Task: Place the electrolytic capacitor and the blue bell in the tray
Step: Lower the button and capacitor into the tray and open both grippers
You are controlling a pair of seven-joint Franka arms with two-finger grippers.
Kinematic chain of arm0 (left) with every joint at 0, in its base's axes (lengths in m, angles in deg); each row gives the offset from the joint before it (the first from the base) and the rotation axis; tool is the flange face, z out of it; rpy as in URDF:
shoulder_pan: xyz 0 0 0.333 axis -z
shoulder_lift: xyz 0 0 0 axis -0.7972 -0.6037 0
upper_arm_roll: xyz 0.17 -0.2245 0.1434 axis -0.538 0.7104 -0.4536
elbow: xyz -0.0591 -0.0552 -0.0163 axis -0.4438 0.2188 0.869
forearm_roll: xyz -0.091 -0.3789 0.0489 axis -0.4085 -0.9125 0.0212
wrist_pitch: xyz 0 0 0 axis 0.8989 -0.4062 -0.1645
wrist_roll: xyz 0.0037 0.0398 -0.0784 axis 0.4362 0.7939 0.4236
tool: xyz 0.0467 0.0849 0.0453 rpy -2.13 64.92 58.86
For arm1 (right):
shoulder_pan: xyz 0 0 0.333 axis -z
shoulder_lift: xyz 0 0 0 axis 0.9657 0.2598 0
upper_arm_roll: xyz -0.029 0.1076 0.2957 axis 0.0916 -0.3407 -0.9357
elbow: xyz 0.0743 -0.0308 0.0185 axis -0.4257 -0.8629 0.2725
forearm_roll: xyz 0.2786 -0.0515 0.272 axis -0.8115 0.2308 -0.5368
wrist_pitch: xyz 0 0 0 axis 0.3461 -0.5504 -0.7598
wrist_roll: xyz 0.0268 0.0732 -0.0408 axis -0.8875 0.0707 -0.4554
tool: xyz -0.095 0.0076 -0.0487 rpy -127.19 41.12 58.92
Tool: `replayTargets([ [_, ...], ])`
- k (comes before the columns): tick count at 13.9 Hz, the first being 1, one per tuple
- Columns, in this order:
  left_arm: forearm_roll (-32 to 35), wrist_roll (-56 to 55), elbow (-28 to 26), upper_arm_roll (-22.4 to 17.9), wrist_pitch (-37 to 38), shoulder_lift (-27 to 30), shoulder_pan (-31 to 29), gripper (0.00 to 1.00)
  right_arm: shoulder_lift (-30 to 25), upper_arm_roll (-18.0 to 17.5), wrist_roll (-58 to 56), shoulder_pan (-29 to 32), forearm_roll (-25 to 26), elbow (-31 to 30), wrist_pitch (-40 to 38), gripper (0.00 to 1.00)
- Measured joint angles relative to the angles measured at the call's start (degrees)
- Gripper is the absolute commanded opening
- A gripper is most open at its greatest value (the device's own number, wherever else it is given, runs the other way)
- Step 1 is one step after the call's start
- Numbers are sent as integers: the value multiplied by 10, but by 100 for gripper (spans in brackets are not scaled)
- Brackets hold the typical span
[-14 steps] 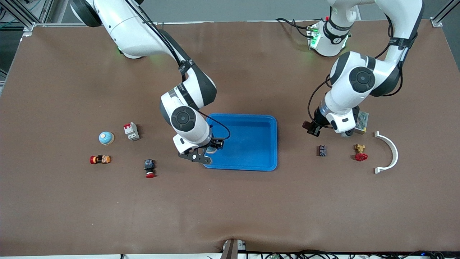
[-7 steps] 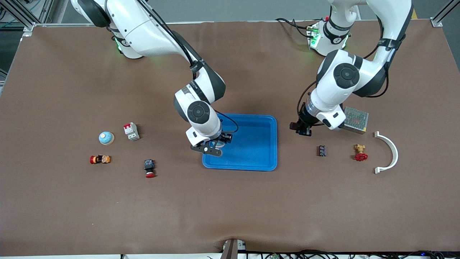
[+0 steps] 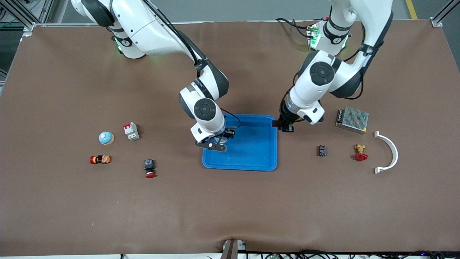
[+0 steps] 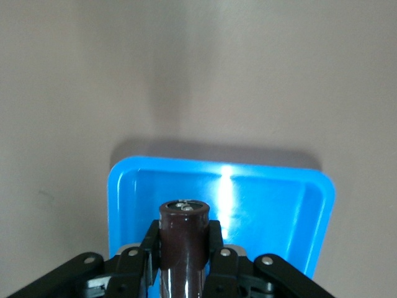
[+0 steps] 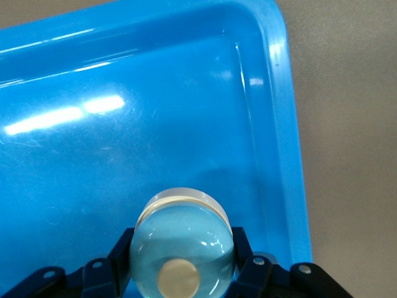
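Observation:
The bright-blue tray [image 3: 267, 144] lies mid-table. My right gripper [image 3: 216, 141] is shut on a light-blue dome bell with a beige button [image 5: 183, 251] and holds it over the tray's floor [image 5: 124, 143], near the rim toward the right arm's end. My left gripper [image 3: 283, 126] is shut on a dark brown electrolytic capacitor [image 4: 184, 239]. It holds the capacitor level at the tray's rim toward the left arm's end, with the tray [image 4: 273, 205] just ahead of it. A second light-blue dome bell [image 3: 106, 137] sits on the table toward the right arm's end.
Toward the right arm's end lie a red-white breaker [image 3: 131, 131], a small toy figure [image 3: 100, 159] and a red push button [image 3: 149, 168]. Toward the left arm's end lie a mesh power supply [image 3: 352, 119], a black module [image 3: 322, 150], a red-handled brass valve [image 3: 360, 153] and a white curved piece [image 3: 390, 151].
My right gripper carried the bell farther in over the tray. My left gripper carried the capacitor from near the power supply to the tray's rim, uncovering the power supply.

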Motion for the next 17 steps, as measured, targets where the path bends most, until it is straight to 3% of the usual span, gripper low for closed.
replayTargets([
  [3, 38, -49, -1, 0, -11, -14, 23, 0, 3, 0, 0, -2, 0, -6, 11, 52],
  [11, 227, -200, 1, 0, -72, -111, 45, 0, 8, 0, 0, -4, 0, -15, 36, 52],
  [14, 260, -224, 4, 0, -76, -126, 46, 0, 11, 0, 0, -5, 0, -17, 49, 53],
  [17, 264, -225, 5, 0, -76, -131, 53, 0, 13, 0, 0, -6, 0, -18, 52, 59],
])
